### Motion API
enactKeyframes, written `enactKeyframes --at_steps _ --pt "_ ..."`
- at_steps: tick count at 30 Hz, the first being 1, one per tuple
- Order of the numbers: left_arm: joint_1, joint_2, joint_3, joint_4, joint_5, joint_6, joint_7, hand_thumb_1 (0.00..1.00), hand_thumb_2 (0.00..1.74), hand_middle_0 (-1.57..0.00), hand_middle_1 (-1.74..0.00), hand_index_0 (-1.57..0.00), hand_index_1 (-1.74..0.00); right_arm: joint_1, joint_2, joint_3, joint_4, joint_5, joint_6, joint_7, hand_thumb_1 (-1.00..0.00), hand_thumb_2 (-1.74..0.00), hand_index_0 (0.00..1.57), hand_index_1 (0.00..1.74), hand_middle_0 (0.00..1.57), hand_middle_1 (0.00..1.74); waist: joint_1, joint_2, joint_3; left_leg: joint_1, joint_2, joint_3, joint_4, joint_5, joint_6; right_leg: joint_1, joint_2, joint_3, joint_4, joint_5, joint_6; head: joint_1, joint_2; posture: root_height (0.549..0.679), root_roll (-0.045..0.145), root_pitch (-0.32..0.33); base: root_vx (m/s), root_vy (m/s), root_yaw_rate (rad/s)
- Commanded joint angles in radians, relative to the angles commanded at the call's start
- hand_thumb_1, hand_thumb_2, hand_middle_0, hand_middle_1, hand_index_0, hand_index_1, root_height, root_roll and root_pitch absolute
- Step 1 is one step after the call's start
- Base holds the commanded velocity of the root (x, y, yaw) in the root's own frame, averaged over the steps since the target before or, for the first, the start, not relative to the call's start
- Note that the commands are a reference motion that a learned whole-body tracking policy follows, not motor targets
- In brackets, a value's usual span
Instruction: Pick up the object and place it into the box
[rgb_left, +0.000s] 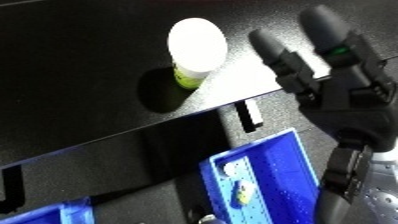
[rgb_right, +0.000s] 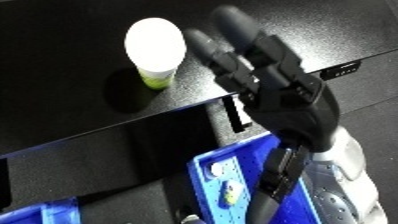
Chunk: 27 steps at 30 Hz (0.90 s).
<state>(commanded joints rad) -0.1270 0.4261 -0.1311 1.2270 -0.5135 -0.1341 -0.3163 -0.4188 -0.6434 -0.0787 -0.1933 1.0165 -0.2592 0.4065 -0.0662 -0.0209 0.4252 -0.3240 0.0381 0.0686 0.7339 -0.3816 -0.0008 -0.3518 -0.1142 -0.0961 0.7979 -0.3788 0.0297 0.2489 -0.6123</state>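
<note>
The pick has not begun, judging by how things lie: the white-lidded cup (rgb_right: 155, 50), with a green band low on its side, stands upright on the black counter (rgb_left: 80, 85), untouched, and nothing of it is in the blue bin (rgb_left: 266, 180). The right hand (rgb_right: 266, 85) is raised over the counter edge with its fingers straight and a little spread, holding nothing; the cup sits just beyond and to the left of its fingertips, apart from them. The bin lies below the hand, off the counter's near edge, toward the wrist. Reach, grasp, lift, carry and release all appear to remain. The left hand shows in neither view. The bin is cut off by the lower edge and partly covered by the forearm; some small items lie inside it, too unclear to name, and a second blue shape at the lower left corner is barely in view.
</note>
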Motion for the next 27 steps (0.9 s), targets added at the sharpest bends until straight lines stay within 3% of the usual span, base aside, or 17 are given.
enactKeyframes --at_steps 6,12,19,27 --pt "0.008 -0.012 -0.018 -0.031 0.001 0.018 0.015 0.0 0.0 0.0 0.0 0.0 0.0 -0.07 -0.029 0.002 0.069 -0.141 -0.006 -0.174 0.0 0.0 0.0 0.0 0.0 0.0 0.013 0.01 0.008 -0.005 -0.011 -0.005 0.012 0.0 0.0052 -0.004 0.0009 0.003 0.009 -0.001 -0.0084 0.018 0.004 0.632 0.037 -0.053 0.011 0.019 0.031" --pt "0.016 -0.018 -0.038 -0.052 0.006 0.028 0.027 0.0 0.0 0.0 0.0 0.0 0.0 -0.131 -0.08 0.08 0.142 -0.294 0.08 -0.335 0.0 0.0 0.0 0.0 0.0 0.0 0.032 0.014 0.015 -0.005 -0.02 -0.016 0.013 0.005 0.0089 -0.003 -0.0016 0.002 0.013 -0.001 -0.0154 0.037 0.017 0.631 0.039 -0.059 0.024 0.0 0.042" --pt "0.006 -0.017 -0.064 -0.069 0.008 0.039 0.039 0.0 0.0 0.0 0.0 0.0 0.0 -0.218 -0.109 0.201 0.279 -0.404 0.183 -0.399 0.0 0.0 0.0 0.0 0.0 0.0 0.056 0.02 0.026 -0.014 -0.03 -0.03 0.018 0.009 0.0145 -0.011 -0.006 -0.001 0.025 -0.004 -0.0218 0.078 0.02 0.63 0.039 -0.062 0.005 -0.001 0.055" --pt "-0.012 -0.019 -0.1 -0.084 0.011 0.05 0.047 0.0 0.0 0.0 0.0 0.0 0.0 -0.32 -0.114 0.324 0.473 -0.429 0.258 -0.406 0.0 0.0 0.0 0.0 0.0 0.0 0.085 0.032 0.036 -0.016 -0.043 -0.045 0.017 0.011 0.0192 -0.01 -0.0146 -0.008 0.028 -0.004 -0.0268 0.137 0.03 0.629 0.04 -0.065 0.001 0.004 0.067"
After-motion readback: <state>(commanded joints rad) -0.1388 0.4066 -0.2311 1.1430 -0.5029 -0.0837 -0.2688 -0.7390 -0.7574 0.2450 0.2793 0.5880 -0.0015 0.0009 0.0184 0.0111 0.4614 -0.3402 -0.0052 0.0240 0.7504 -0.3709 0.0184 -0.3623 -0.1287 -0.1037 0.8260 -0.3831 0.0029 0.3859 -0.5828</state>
